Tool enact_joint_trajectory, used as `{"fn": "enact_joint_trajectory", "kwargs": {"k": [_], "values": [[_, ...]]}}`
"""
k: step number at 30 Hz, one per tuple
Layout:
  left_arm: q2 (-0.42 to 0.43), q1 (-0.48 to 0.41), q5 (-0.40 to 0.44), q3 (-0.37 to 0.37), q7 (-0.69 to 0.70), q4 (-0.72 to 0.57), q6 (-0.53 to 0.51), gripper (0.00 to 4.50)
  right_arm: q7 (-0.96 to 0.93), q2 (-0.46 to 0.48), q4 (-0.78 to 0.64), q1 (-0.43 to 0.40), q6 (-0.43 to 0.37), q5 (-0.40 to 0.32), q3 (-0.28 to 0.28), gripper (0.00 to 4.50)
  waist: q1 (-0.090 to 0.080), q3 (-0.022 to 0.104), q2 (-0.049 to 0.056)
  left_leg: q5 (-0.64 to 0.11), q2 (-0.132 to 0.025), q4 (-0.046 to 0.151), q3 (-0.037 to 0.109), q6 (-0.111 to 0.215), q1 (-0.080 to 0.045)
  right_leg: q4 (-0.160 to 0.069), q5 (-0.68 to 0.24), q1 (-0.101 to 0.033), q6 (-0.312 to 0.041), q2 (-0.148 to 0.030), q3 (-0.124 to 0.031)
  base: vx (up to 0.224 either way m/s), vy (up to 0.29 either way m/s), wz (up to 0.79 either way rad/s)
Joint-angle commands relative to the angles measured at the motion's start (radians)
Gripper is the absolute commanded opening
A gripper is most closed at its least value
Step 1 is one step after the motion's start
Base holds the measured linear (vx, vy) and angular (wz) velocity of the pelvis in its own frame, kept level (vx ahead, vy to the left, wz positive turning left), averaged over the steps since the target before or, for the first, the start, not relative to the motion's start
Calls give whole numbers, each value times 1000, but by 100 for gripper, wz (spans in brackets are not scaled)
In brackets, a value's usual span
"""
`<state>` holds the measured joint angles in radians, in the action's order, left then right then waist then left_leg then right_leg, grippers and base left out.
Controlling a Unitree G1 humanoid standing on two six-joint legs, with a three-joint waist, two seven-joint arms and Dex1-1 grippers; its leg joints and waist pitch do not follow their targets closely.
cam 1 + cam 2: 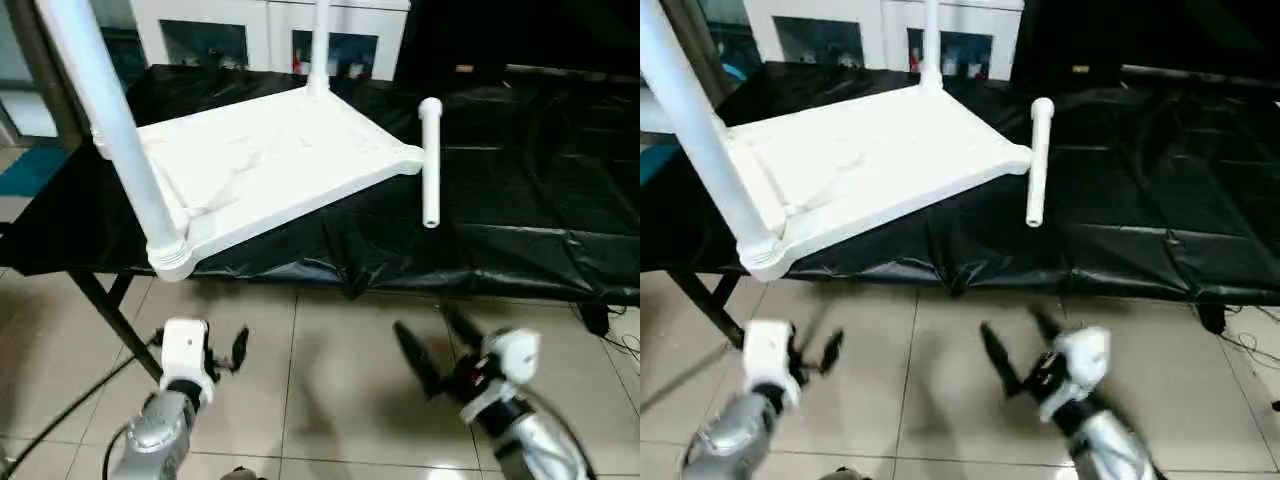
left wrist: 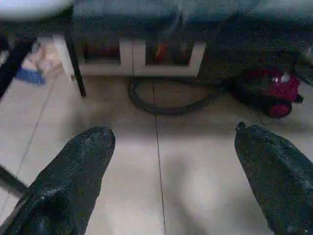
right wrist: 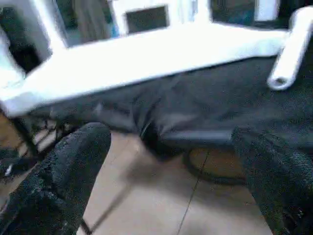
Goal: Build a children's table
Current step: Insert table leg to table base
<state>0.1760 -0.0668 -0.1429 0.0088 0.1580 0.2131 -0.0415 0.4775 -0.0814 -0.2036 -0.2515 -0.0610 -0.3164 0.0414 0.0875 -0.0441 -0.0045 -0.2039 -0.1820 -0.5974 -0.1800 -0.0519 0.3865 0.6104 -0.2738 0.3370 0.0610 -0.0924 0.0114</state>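
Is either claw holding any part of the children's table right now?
No. Left claw and right claw both hang open over the floor, holding nothing.

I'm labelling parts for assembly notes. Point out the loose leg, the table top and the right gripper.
loose leg (image 1: pixel 431 165), left eye view, mid tube.
table top (image 1: pixel 270 160), left eye view, ribbed underside.
right gripper (image 1: pixel 428 350), left eye view, between the fingertips.

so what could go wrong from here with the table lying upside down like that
The children's table sits at the black-draped work table's front edge, its near corner socket overhanging; a bump might tip it off. The loose leg lies against one corner and could roll. Both grippers, left and right, hang open and empty below.
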Motion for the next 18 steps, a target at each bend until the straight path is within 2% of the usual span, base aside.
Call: {"fn": "enact_joint_trajectory", "kwargs": {"k": [1, 2, 4, 5, 6, 7, 8, 9, 10, 11, 12, 13, 14, 15, 16, 17, 18], "values": [[51, -3, -66, 50, 34, -396, -47, 447, -54, 0, -69, 34, -64, -13, 21, 450, 2, 37, 12, -241, -49, 103, 34, -11, -22, -68, 74, 0, -126, -36, -19, 0, 0, 0], [48, 25, -75, 66, 14, -402, -66, 447, -95, 4, -74, 72, -85, 13, 34, 450, 1, 37, 14, -236, -51, 103, 35, -22, -24, -66, 82, 2, -124, -33, -18, 0, 0, 0], [45, 50, -78, 76, -2, -413, -84, 447, -137, 3, -78, 108, -108, 38, 43, 450, -1, 39, 18, -229, -53, 104, 40, -75, -33, -60, 116, 5, -125, -17, -11, 0, 0, 0], [45, 71, -66, 73, -9, -421, -93, 447, -161, -1, -69, 140, -115, 57, 48, 450, -5, 42, 27, -238, -61, 107, 51, -114, -38, -51, 153, 4, -141, 2, 2, 0, 0, 0], [45, 78, -55, 67, -12, -425, -97, 447, -170, -5, -64, 153, -119, 62, 50, 450, -14, 44, 34, -233, -85, 119, 71, -124, -47, -34, 178, 5, -182, 21, 20, 0, 0, 0], [41, 88, -39, 60, -22, -427, -97, 447, -178, -9, -49, 170, -117, 66, 53, 450, -22, 47, 59, -188, -130, 136, 105, -81, -57, -5, 176, 14, -236, 24, 37, -3, -65, 2], [38, 93, -30, 57, -29, -426, -98, 447, -181, -11, -39, 179, -117, 67, 55, 450, -28, 51, 63, -147, -147, 137, 114, -38, -66, 5, 172, 23, -261, 24, 43, 0, 0, 0], [35, 97, -27, 55, -35, -426, -100, 447, -185, -16, -37, 186, -123, 69, 54, 450, -37, 54, 63, -63, -167, 131, 123, 70, -69, 21, 166, 32, -314, 13, 55, -3, -99, 2], [30, 102, -24, 52, -40, -425, -105, 447, -185, -25, -30, 196, -124, 78, 50, 450, -35, 51, 60, -37, -166, 128, 112, 178, -57, 22, 171, 37, -387, 3, 61, -9, -149, 4], [25, 109, -17, 46, -47, -423, -105, 447, -190, -32, -20, 215, -132, 82, 52, 450, -35, 51, 60, -37, -166, 128, 112, 178, -57, 22, 171, 37, -387, 3, 61, -30, -237, 4], [18, 120, -9, 41, -57, -420, -109, 447, -201, -36, -12, 240, -151, 78, 57, 450, -51, 51, 42, -104, -99, 98, 66, 275, -19, -13, 217, 11, -547, -7, 67, -28, -184, 4], [14, 125, -5, 39, -61, -416, -109, 447, -205, -36, -9, 251, -159, 71, 61, 450, -45, 53, 4, -171, 34, -26, 1, 251, 10, -95, 231, -17, -654, -6, 52, -44, -164, 10], [7, 138, -4, 39, -71, -407, -111, 447, -216, -36, -5, 269, -178, 64, 69, 450, -32, 55, -12, -202, 55, -107, -6, 237, 32, -120, 198, -42, -676, -42, 23, -38, -152, 12], [3, 147, -4, 39, -77, -401, -113, 447, -222, -35, -2, 280, -189, 59, 73, 450, -25, 38, 5, -147, 32, -151, 11, 183, 56, -135, 94, -44, -644, -77, 24, -38, -152, 12], [-9, 159, -14, 45, -85, -388, -108, 447, -230, -34, 4, 290, -200, 62, 74, 450, -30, 42, 5, -138, 27, -133, 25, 166, 66, -128, 57, -51, -554, -63, 36, -25, -144, 5], [-17, 166, -23, 50, -90, -381, -106, 447, -234, -34, 9, 295, -205, 67, 73, 450, -30, 47, 23, -118, 15, -95, 37, 170, 60, -119, 56, -56, -482, -56, 46, -10, -68, 4], [-26, 180, -22, 53, -96, -361, -98, 447, -245, -29, 16, 300, -211, 71, 71, 450, -39, 68, 73, 54, -85, -9, 93, 216, 0, -84, 112, -36, -255, 3, 113, -21, -136, 13]]}}
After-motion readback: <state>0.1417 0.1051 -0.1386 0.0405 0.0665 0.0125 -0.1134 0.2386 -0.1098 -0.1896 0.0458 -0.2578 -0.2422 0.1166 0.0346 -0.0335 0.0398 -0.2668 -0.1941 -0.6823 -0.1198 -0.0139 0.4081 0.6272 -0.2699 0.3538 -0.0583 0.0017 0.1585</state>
